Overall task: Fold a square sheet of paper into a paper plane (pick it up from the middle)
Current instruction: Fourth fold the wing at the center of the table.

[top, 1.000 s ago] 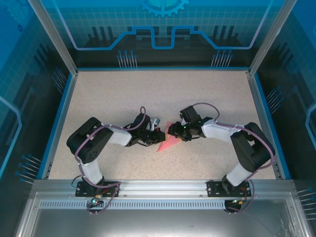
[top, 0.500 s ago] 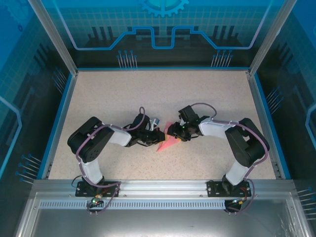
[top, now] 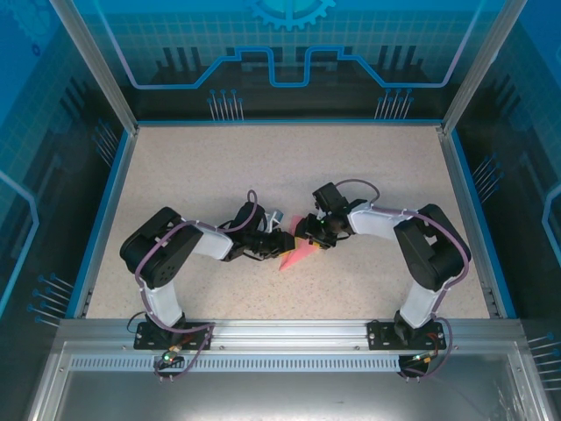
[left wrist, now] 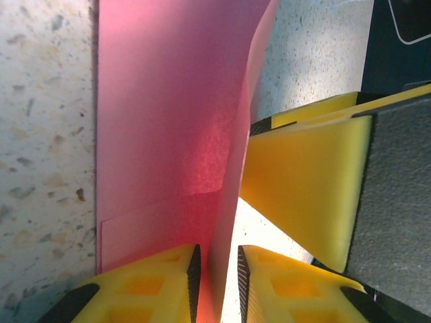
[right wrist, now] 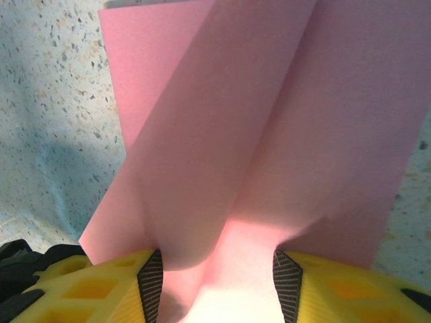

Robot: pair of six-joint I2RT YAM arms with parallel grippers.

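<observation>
Reference item: one paper plane [top: 294, 256], pink-red and partly folded, is taken as the landmark. Its narrow end is directed toward the arm bases.
Paper plane location: it lies flat on the bench [top: 219, 175], near the middle of the surface, with one gripper at each side.
Bench count: one speckled bench is seen, directly under the paper plane.
Arm count: two arms are seen, bent inward and meeting at the paper plane, one from its left and one from its right.
Left gripper [top: 280, 242]: one, placed at the left side of the paper plane. In the left wrist view the left gripper [left wrist: 217, 259] is slightly open around an upright flap of the paper plane [left wrist: 161, 134], with only a narrow slit between its two yellow fingers.
Right gripper [top: 307, 235]: one, placed at the right side of the paper plane. In the right wrist view the right gripper [right wrist: 217, 269] is seen with its two fingers wide apart and the paper plane [right wrist: 269, 121] between the dark pads. Whether the pads press on the paper cannot be told.
Neighbouring finger [left wrist: 303, 182]: one yellow finger of the right gripper is seen just beside the upright flap.
Crease count: at least two long creases are seen on the paper plane in the right wrist view.
</observation>
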